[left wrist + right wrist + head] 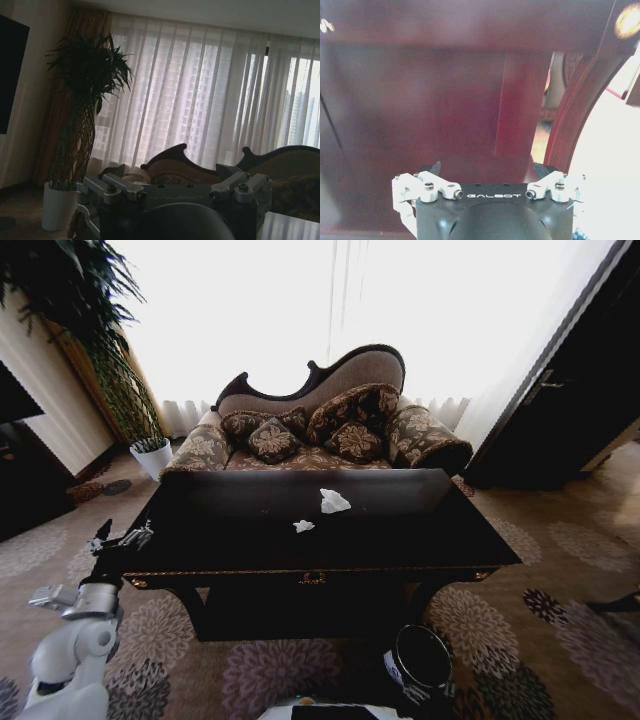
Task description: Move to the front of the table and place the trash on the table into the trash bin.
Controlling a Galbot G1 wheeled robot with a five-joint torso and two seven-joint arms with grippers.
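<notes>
On table (420,540): two paper wads (333,501); left claw (122,537) open; right claw (490,170) open.

2 paper wads (326,507) mid table (250,540), sofa (330,420) behind, bin (420,655) front-right.
</notes>
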